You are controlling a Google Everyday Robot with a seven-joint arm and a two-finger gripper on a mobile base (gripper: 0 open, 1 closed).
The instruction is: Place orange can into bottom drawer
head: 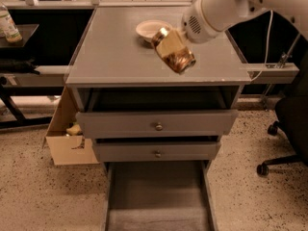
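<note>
Aloft, claw (168,43) grips orange can (175,53) (tilted) beside white bowl (148,29), over cabinet top (110,52).

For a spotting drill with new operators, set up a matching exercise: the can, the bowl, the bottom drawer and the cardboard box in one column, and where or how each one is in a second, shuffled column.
1. can
2. bowl
3. bottom drawer
4. cardboard box

A. on the floor, left of the cabinet
B. pulled out at floor level
C. held tilted in the gripper, above the cabinet top
D. standing at the back of the cabinet top

Pairs: 1-C, 2-D, 3-B, 4-A.
</note>
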